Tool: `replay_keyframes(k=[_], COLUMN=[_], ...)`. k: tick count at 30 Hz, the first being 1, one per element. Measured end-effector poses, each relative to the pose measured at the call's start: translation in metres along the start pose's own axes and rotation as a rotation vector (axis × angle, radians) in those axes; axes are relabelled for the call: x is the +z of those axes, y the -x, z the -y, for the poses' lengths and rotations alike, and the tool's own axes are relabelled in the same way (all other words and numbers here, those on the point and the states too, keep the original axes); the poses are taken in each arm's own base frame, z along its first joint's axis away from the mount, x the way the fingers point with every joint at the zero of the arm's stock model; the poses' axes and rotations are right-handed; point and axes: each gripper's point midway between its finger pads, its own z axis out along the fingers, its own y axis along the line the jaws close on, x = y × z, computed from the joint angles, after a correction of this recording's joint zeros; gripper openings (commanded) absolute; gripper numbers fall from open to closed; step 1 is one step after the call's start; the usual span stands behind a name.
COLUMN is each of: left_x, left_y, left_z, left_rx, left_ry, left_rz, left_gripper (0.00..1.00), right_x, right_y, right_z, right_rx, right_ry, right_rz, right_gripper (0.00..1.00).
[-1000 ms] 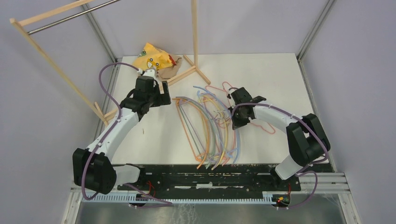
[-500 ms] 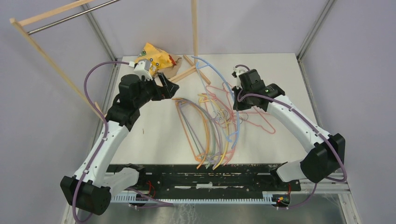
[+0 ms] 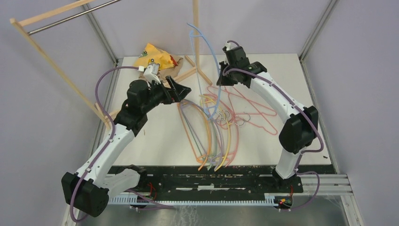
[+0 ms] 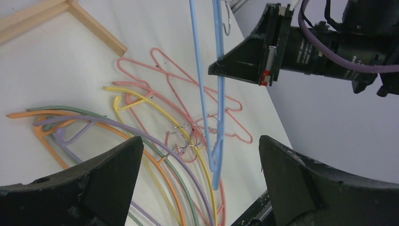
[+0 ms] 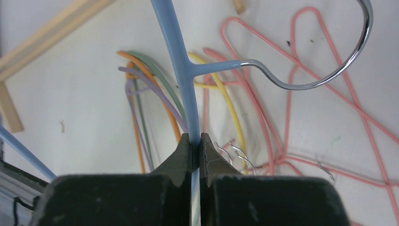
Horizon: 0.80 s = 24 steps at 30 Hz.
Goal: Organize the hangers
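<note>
On the white table (image 3: 160, 146) the loose hangers (image 3: 221, 117) lie heaped at centre. The blue hanger (image 5: 188, 99) dangles above them toward 12 o'clock, pinched near its hook (image 5: 329, 70) by my right fingers (image 5: 183, 155). My left fingers (image 4: 108, 174) gape empty at 10 o'clock; I fear the low tip snagging the heap, or the hanger twisting loose from that thin pinch.

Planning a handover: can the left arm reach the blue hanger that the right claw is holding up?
Probably yes. The blue hanger hangs above the pile, straight ahead between the open jaws of the left claw, and nothing lies between. The right claw grips it higher up, leaving the lower part free.
</note>
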Motion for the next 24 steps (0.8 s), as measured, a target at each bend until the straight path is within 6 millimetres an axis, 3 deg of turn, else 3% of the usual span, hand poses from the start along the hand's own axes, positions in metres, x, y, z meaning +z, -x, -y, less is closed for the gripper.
replay_keyframes(k=[4,13,19,24], left_x=[0.005,0.020,0.028,0.046], left_y=[-0.008,-0.045,-0.060,-0.080], left_z=[0.006,0.042,0.060,0.060], left_rx=[-0.010,0.030,0.059,0.116], left_ry=[-0.020,-0.037,-0.006,0.049], left_rz=[-0.005,-0.068,-0.099,-0.148], left_gripper=[0.99,0.99,0.99,0.99], right_x=[0.016,0.026,0.021,0.021], right_y=[0.020,0.027,0.033,0.030], right_z=[-0.022,-0.063,-0.068,-0.066], right_rx=[0.045,0.044,0.041,0.033], right_ry=[0.055,0.128,0.138,0.129], right_rz=[0.027,0.029,0.044,0.037], right_gripper=[0.01,0.01,0.01,0.01])
